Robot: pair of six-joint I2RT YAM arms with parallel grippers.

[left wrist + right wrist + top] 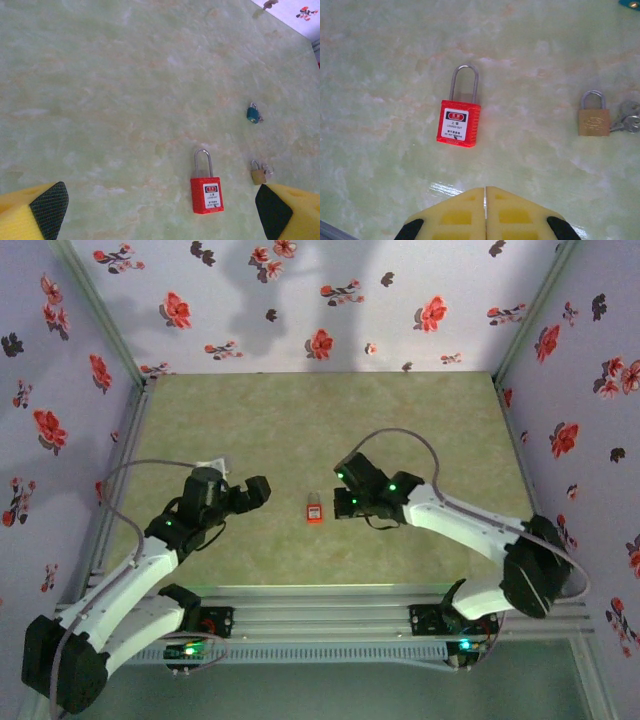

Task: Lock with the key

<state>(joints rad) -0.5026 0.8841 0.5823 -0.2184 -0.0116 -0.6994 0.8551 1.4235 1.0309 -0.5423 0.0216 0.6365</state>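
Shows the red padlock (314, 510) flat on the green marbled table (300, 420), centre of the top view, between the left gripper (252, 494) and the right gripper (345, 490), touching neither. In the left wrist view, places it lower right of centre, shackle pointing up the frame, with yellow fingers (47, 210) spread wide at the bottom corners, gripping nothing. In the right wrist view, sets it left of centre, above fingers pressed together and empty. Puts a brass padlock (594, 120) with keys (627, 120) near the right edge there, and a teal padlock (254, 115) right of centre in the left wrist view.
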